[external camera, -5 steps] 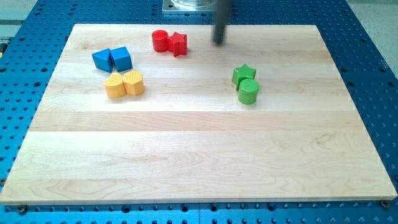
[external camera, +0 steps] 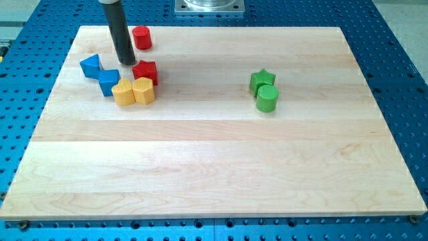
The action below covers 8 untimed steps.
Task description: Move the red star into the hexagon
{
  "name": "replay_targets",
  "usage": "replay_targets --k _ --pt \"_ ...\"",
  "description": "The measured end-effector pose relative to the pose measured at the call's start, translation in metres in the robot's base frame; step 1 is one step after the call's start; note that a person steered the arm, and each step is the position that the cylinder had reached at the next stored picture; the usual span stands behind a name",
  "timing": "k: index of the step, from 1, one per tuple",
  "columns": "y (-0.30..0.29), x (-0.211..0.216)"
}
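Your tip (external camera: 127, 63) sits just left of the red star (external camera: 145, 70), which touches the yellow hexagon (external camera: 143, 90) below it. The red cylinder (external camera: 141, 37) lies above; two green blocks (external camera: 265, 90) lie well right.

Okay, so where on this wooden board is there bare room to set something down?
The whole stretch toward the view's bottom, below the yellow blocks and green cylinder, and the middle between red star and green star. Crowded around my tip.
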<state>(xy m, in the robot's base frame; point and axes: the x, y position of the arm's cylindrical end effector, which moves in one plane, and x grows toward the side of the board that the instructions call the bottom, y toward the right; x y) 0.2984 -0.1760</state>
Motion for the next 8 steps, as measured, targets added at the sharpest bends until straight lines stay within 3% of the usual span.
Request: replay_targets --k 2,8 --pt "0.0261 0.0000" --pt "0.0261 -0.0030"
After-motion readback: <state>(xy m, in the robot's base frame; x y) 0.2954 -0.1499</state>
